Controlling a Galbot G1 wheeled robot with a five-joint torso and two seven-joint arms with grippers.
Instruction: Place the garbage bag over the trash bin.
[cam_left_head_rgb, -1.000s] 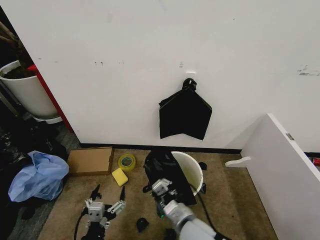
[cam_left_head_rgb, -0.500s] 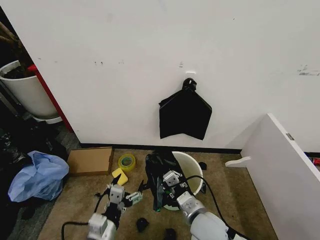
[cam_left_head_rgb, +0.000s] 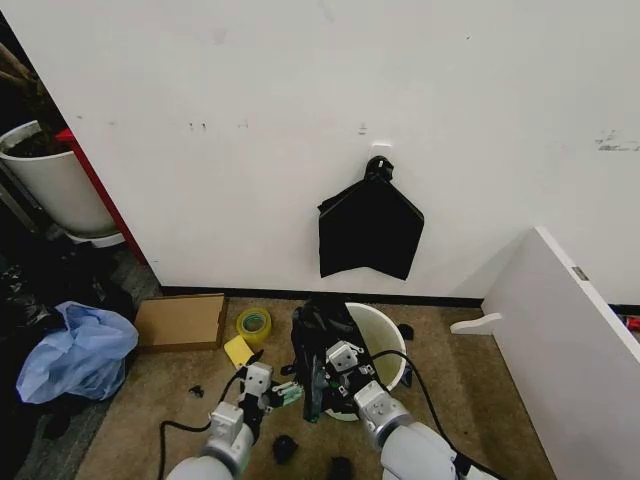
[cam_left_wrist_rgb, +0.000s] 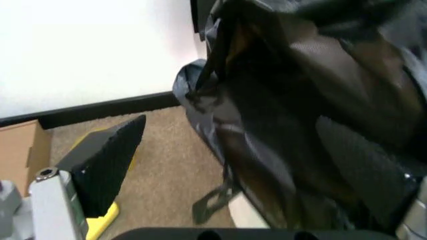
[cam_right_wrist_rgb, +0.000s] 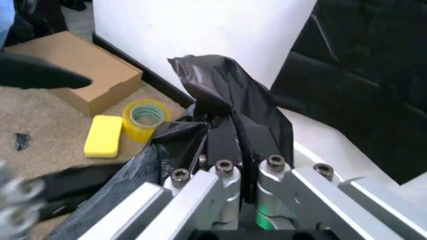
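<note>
While the right gripper (cam_left_head_rgb: 322, 372) stays out of the bucket's mouth, it pinches a fold of the garbage bag (cam_left_head_rgb: 322, 335) between its closed fingers, the black film rising in a crumpled peak above them in the right wrist view (cam_right_wrist_rgb: 223, 92). The bag drapes over the near-left part of the trash bin (cam_left_head_rgb: 385, 345), a white bucket standing on the tan carpet (cam_left_head_rgb: 460, 400) close to the white wall (cam_left_head_rgb: 300, 120), with only the right part of its rim and inside uncovered. To the left, the left gripper (cam_left_head_rgb: 272, 385) hovers just beside the hanging film with its fingers spread wide, one dark ribbed fingertip (cam_left_wrist_rgb: 110, 162) showing apart from the plastic (cam_left_wrist_rgb: 280, 130) in the left wrist view. On the floor near it lie a yellow sponge (cam_left_head_rgb: 238, 351), a roll of yellow tape (cam_left_head_rgb: 253, 323) and a flat cardboard box (cam_left_head_rgb: 180, 321). A black bundle (cam_left_head_rgb: 370, 230) hangs on the wall above the bucket.
</note>
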